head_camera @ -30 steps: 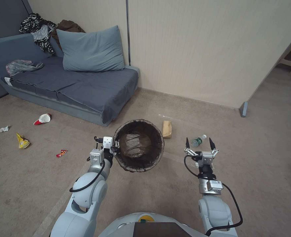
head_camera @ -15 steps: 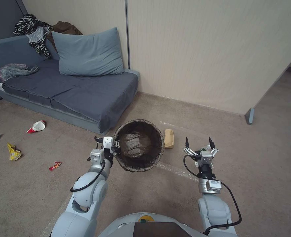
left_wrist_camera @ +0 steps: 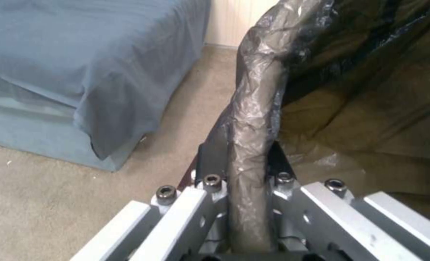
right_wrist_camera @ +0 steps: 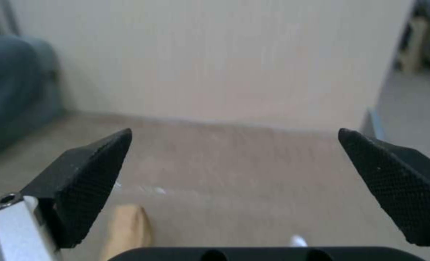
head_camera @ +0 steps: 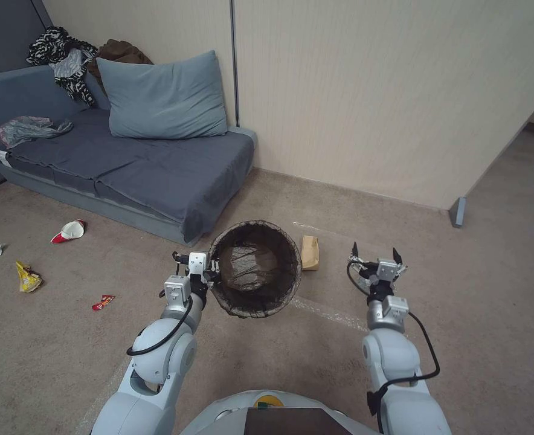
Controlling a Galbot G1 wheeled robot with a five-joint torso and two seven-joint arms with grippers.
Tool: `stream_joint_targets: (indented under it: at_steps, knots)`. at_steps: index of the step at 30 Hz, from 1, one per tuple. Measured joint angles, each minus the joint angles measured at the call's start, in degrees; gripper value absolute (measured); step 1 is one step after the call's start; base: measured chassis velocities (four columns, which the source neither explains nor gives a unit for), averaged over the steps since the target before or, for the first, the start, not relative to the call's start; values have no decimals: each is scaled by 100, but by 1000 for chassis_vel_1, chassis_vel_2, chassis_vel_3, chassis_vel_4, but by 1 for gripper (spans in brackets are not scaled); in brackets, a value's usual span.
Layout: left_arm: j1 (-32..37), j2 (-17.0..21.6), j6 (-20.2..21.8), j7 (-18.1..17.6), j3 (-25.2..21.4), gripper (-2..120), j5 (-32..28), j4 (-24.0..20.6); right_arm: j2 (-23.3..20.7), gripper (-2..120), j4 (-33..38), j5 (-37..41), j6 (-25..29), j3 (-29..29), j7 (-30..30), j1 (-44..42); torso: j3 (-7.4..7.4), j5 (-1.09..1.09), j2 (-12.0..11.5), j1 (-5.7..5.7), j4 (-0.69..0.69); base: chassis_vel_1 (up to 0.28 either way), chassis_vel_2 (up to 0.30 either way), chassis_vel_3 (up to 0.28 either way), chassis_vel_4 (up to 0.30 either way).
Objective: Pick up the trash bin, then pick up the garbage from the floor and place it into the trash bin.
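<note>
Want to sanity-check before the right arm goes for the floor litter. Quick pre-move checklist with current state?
1. Bin held: ok. Left hand is shut on the bag-covered rim of the trash bin.
2. Bin upright with its mouth open: ok; no litter visible on the bag inside.
3. Right hand free: ok. Open, nothing between its fingers.
4. Nearest litter: ok. Brown paper piece lies on the floor between the bin and the right hand.
5. Bottle position: cannot tell. A small white bit shows below the right hand, unidentifiable.
</note>
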Motion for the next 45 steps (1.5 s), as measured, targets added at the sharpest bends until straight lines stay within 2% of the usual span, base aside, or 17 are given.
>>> stream_joint_targets:
  at_steps: [1, 2, 5, 6, 10, 13, 23, 24, 30, 45]
  knots:
    - [-14, 16, 0, 0, 9, 2, -1, 19, -93, 100, -54, 364, -546, -8, 299, 160, 0, 0, 0, 0, 0, 0, 0, 0, 0]
    - [-14, 16, 0, 0, 9, 2, -1, 19, -93, 100, -54, 364, -546, -8, 299, 160, 0, 0, 0, 0, 0, 0, 0, 0, 0]
    - [-23, 20, 0, -1, 20, 2, -3, 57, -220, 100, -200, 904, -1088, -34, 623, 402, 0, 0, 0, 0, -1, 0, 0, 0, 0]
    - [-23, 20, 0, -1, 20, 2, -3, 57, -220, 100, -200, 904, -1088, -34, 623, 402, 0, 0, 0, 0, -1, 0, 0, 0, 0]
    - [-27, 1, 6, -5, 44, 2, 4, 92, -323, 100, -714, 1791, -1833, -126, 1250, 912, 0, -1, 0, 0, 1, 0, 0, 0, 0]
    - [-30, 3, 10, -7, 44, 2, 7, 107, -335, 100, -986, 2247, -2099, -205, 1478, 1095, 0, 0, 0, 0, -1, 0, 0, 0, 0]
    - [-26, 2, 16, -10, 76, 2, 25, 137, -283, 100, -1650, 2808, -2367, -367, 1797, 1528, 0, -1, 0, 0, 0, 0, 0, 0, 0]
    - [-21, 1, 17, -11, 78, 2, 34, 140, -273, 100, -1921, 2825, -2389, -386, 1822, 1662, 1, 0, 0, 0, 0, 0, 0, 0, 0]
    - [-12, 2, 17, -11, 74, 2, 38, 140, -315, 100, -2518, 2604, -2286, -391, 1762, 1912, 0, -1, 0, 0, 0, 0, 0, 0, 0]
    - [46, -33, 5, -15, 87, 2, 108, 141, -396, 100, -3174, 2316, -2012, -252, 1518, 2286, 0, 0, 0, 0, 0, 0, 0, 0, 0]
